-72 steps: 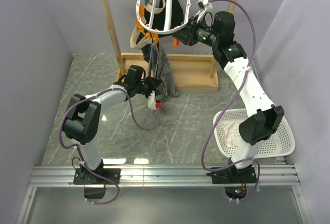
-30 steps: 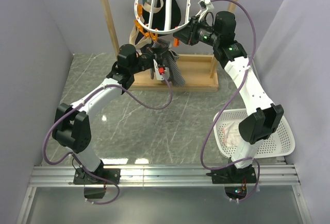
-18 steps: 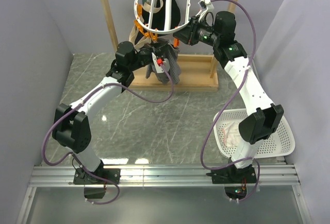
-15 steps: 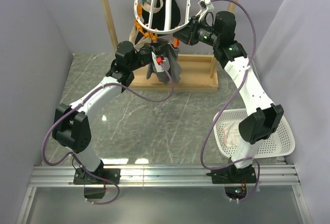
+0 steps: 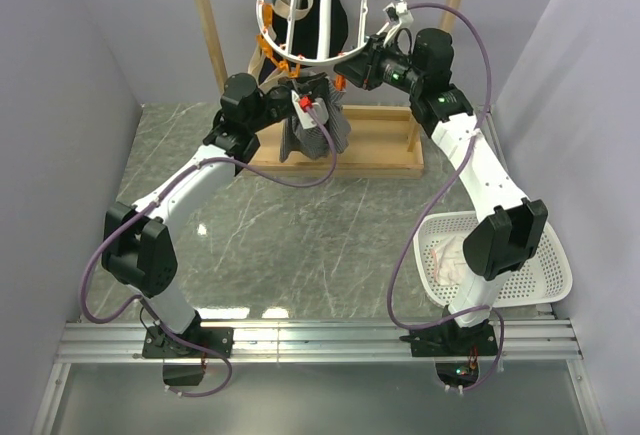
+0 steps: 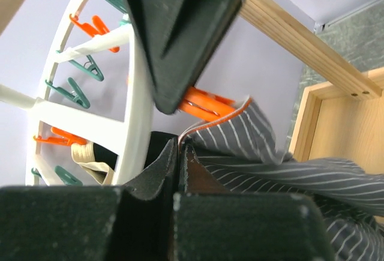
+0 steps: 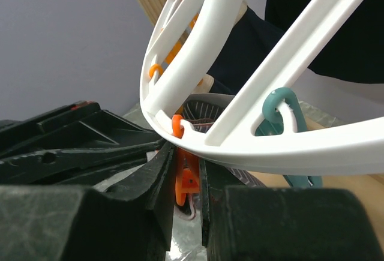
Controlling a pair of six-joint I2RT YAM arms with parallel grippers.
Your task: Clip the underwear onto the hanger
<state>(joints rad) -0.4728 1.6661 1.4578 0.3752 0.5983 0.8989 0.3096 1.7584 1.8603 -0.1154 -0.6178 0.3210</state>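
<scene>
The white ring hanger (image 5: 270,0) hangs from the wooden frame's top bar, with orange and teal clothespins. My left gripper (image 5: 300,90) is shut on the waistband of the grey striped underwear (image 5: 325,127), held up just under the ring's front edge. In the left wrist view the underwear (image 6: 282,159) sits beside an orange clothespin (image 6: 207,102) under the ring (image 6: 135,111). My right gripper (image 5: 352,70) is shut on an orange clothespin (image 7: 187,174) that hangs from the ring (image 7: 252,144); the striped fabric (image 7: 207,114) lies just behind it.
The wooden rectangular frame (image 5: 215,40) stands at the back, its base (image 5: 385,150) under the underwear. A dark garment (image 5: 325,20) and a pale cloth (image 5: 290,10) hang inside the ring. A white basket (image 5: 535,270) with pinkish cloth sits at the right.
My left arm has lifted the underwear from low in front of the frame's base up to the ring's front edge. The right gripper stayed at the ring.
</scene>
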